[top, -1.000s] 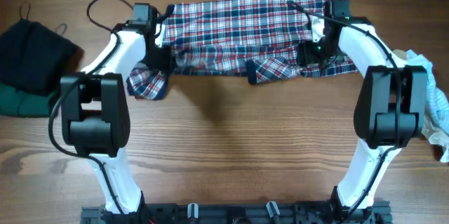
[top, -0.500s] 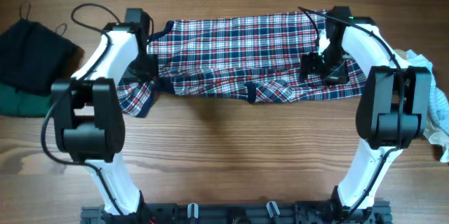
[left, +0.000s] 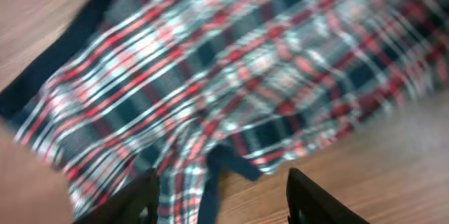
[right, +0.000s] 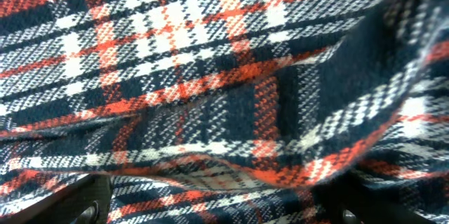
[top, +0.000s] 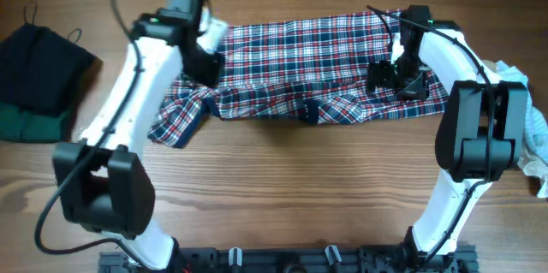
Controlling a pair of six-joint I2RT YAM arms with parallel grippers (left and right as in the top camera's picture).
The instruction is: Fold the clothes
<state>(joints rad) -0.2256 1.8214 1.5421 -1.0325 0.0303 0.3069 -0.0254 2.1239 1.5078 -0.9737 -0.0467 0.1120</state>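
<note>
Across the far half of the wooden table (top: 282, 187) the plaid shirt (top: 308, 68) lies spread as a long band from left to right, its near edge bunched into folds and one corner trailing toward the near left.

The left gripper (top: 205, 61) hangs over the shirt's far-left end. The right gripper (top: 394, 76) sits low on the shirt's right end.

Only the overhead view shows the other clothes. A black garment (top: 38, 63) lies at the far left with a dark green one (top: 26, 123) under its near side. A pale cloth (top: 522, 127) lies at the right edge, well apart from the shirt.

The left wrist view, blurred, shows what the overhead cannot. The left fingers (left: 144, 199) stand apart with nothing between them, above rumpled plaid. Navy trim (left: 63, 62) runs along the cloth's edge, with bare wood beside it.

In the right wrist view plaid weave fills almost everything. The dark fingertips (right: 77, 196) sit in the two near corners, spread wide. The cloth lies close under them, with nothing pinched.
</note>
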